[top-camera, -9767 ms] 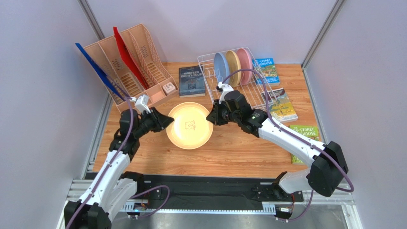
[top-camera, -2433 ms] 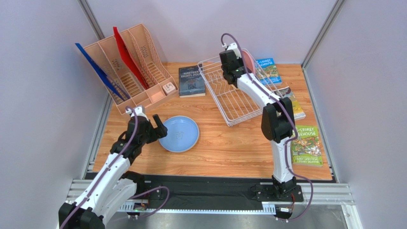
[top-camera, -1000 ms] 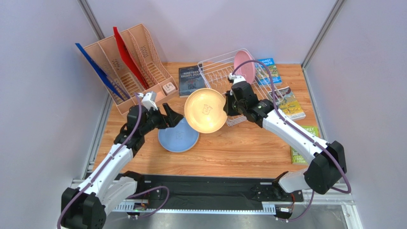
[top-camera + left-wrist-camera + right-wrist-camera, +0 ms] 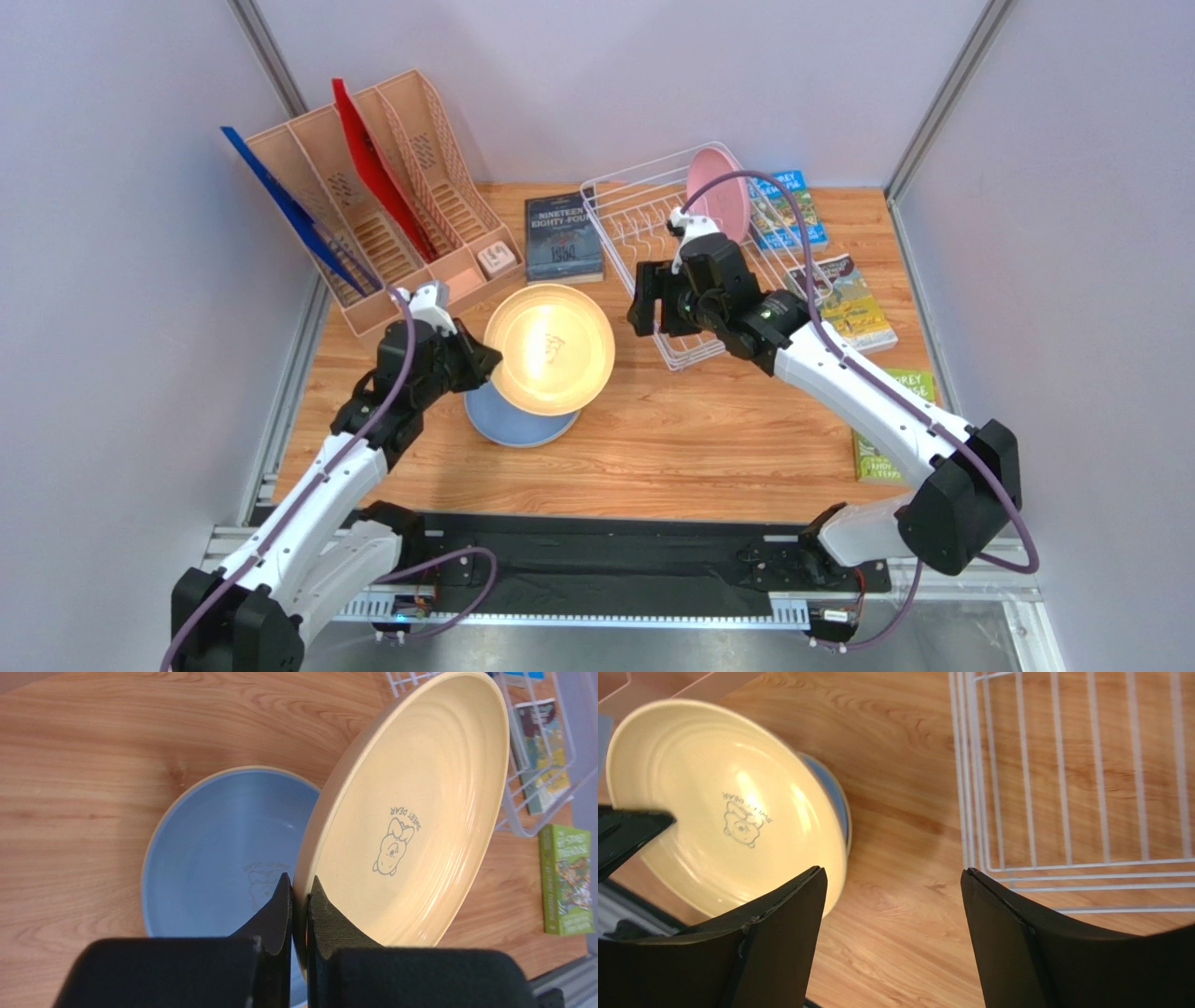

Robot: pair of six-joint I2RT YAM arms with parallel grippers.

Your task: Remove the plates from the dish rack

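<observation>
Top external view
- Left gripper (image 4: 477, 361): clamped on the left rim of the tan-yellow plate (image 4: 550, 347), centre-left of frame.
- Tan-yellow plate: tilted, overlapping the light blue plate (image 4: 516, 420), which lies flat on the table (image 4: 673, 434).
- Right gripper (image 4: 648, 297): jaws spread and empty, between the tan-yellow plate's right rim and the dish rack (image 4: 617, 231).
- Pink plate (image 4: 718, 189): upright at the rack's far end, upper centre; the only plate in it.

Left wrist view
- Fingers (image 4: 277, 910): narrow, pinching the rim at bottom centre; a single point of hold.
- Tan-yellow plate: steeply on edge, printed face to the right, above and beside the blue plate.
- Pale yellow plate (image 4: 238, 768): only a thin pale rim shows round the blue plate's upper edge; judged to lie beneath it.

Right wrist view
- Fingers (image 4: 773, 952): wide apart, nothing between them.
- Tan-yellow plate: upper left of frame; rack wires at upper right.

Hazards (judgement)
- Swing: a one-edge pinch on a tilted plate may let it pivot in the jaws.
- Slip: the matte rim could slide out and strike the stack edge-on.
- Offset: lowered off-centre, it may ride the blue rim and skid off.
- Knock: the right gripper, near the free rim, could nudge the plate.
- Rack: pulling the pink plate askew could snag prongs and drag the rack.
</observation>
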